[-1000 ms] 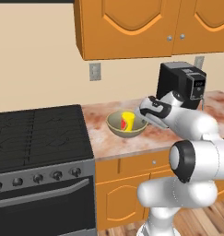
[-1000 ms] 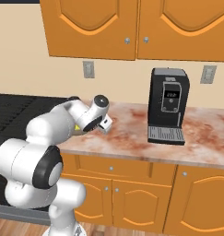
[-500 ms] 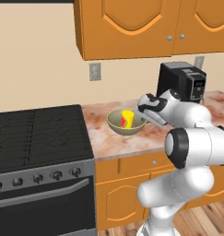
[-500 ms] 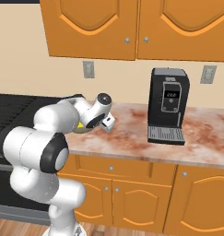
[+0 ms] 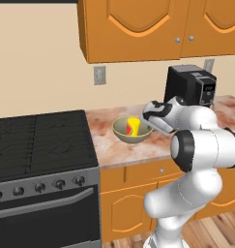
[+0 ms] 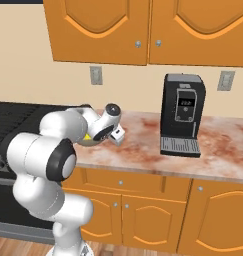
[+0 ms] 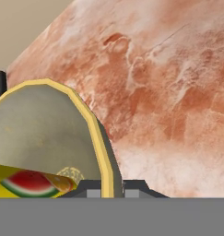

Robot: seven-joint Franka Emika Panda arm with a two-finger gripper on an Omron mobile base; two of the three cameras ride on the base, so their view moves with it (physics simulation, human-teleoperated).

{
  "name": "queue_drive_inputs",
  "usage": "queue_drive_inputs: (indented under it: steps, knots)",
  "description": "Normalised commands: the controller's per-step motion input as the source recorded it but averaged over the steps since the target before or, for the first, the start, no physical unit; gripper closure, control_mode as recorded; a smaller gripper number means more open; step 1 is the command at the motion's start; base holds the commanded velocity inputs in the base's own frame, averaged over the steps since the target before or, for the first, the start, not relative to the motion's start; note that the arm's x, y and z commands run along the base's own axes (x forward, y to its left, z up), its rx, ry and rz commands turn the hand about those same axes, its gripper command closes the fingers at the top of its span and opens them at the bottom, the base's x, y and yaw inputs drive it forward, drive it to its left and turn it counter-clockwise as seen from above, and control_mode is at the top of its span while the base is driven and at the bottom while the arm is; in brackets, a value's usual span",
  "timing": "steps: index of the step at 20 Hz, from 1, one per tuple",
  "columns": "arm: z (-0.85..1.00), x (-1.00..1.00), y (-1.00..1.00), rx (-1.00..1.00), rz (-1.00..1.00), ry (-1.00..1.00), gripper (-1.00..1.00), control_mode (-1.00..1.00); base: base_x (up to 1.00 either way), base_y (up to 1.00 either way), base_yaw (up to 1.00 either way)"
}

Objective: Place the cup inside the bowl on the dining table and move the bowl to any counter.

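One bowl (image 5: 132, 131) you see mid-frame on the counter (image 5: 109, 145) beside the stove (image 5: 41, 145), cup (image 5: 133, 127) lying tilted inside it, gripper (image 7: 112, 186) clamped on the bowl's rim, coffee machine (image 6: 183, 115) right.

My tool (image 5: 151, 122) sits at the near rim of the bowl (image 5: 131, 131), on the side toward the coffee machine (image 5: 190, 87), and its fingers meet that rim. The bowl rests on the bench (image 5: 138, 145), and the cup (image 5: 134, 127) lies tilted inside it, just beyond my tool. The coffee machine stands behind my tool and arm, against the wall. Past the bowl, on the far side from my tool, the black stove (image 5: 41, 160) butts against the bench edge.
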Motion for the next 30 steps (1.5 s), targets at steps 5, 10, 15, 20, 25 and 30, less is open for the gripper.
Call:
queue_drive_inputs:
  steps: [5, 10, 15, 20, 25, 30]
  knots:
    - [-0.13, 0.07, -0.01, 0.0, -0.04, 0.0, 1.0, -1.0, 0.0, 0.0, 0.0]
    - [-0.16, 0.11, -0.03, 0.0, -0.04, 0.0, 1.0, -1.0, 0.0, 0.0, 0.0]
    - [-0.12, 0.09, -0.03, 0.0, -0.03, 0.0, 1.0, -1.0, 0.0, 0.0, 0.0]
    - [-0.14, 0.09, -0.05, 0.0, -0.03, 0.0, 1.0, -1.0, 0.0, 0.0, 0.0]
    - [-0.12, 0.05, -0.03, 0.0, -0.03, 0.0, 1.0, -1.0, 0.0, 0.0, 0.0]
    - [-0.14, 0.07, -0.01, 0.0, -0.03, 0.0, 1.0, -1.0, 0.0, 0.0, 0.0]
